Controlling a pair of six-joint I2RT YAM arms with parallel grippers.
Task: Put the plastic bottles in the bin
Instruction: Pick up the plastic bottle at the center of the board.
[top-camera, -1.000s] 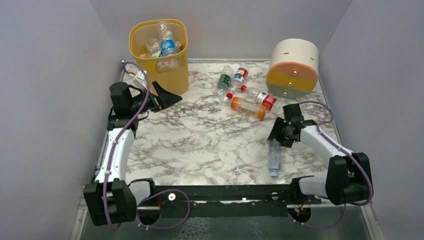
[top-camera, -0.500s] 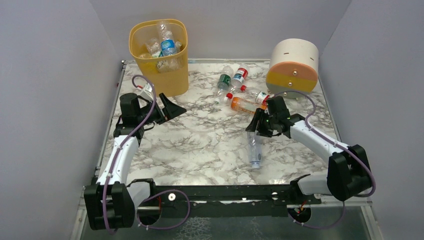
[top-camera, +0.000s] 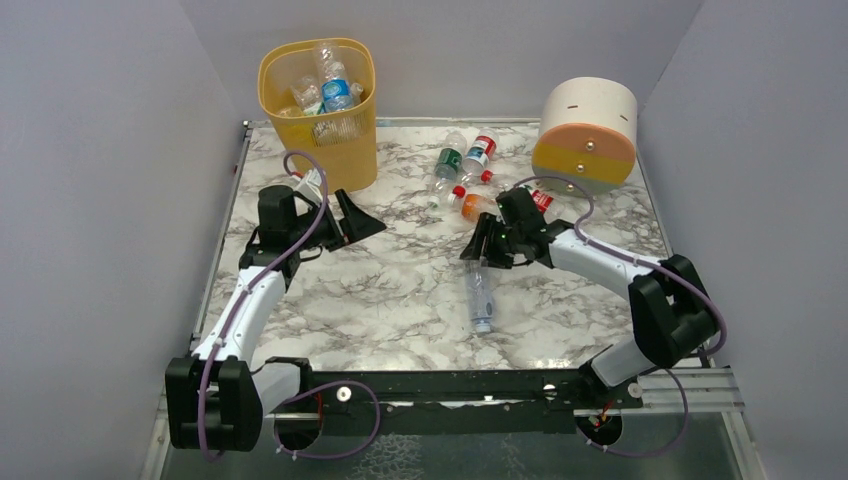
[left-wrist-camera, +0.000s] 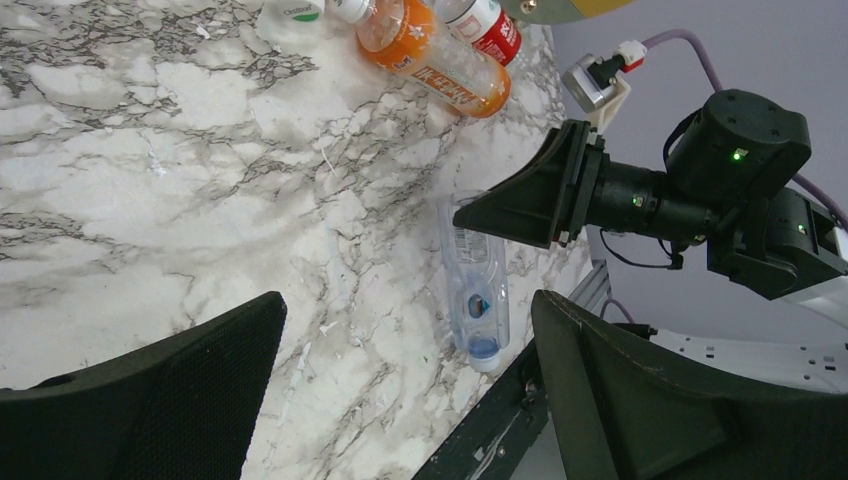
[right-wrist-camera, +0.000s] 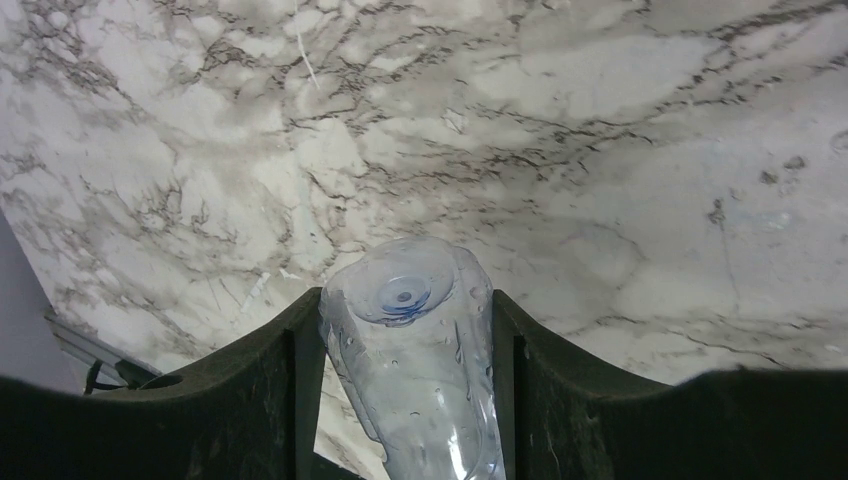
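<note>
Holding one clear bottle (top-camera: 480, 297) by its base end: right tool (top-camera: 482, 262), jaws narrowed onto it, over the middle of the worktop (top-camera: 380, 290). Bottle's long axis runs far-to-near, blue cap pointing at the near edge (and apparently dipping downward). Bin (top-camera: 345, 150): far-left corner, partly filled, well apart from that tool, up and to its left. Left tool (top-camera: 348, 222): spread wide, empty, nearer the bin. Coming move, as judged: carry far-left, clearing the rim.

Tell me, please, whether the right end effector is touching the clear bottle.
Touching. In the right wrist view, both fingers of the right end effector press against the sides of the clear bottle.
</note>
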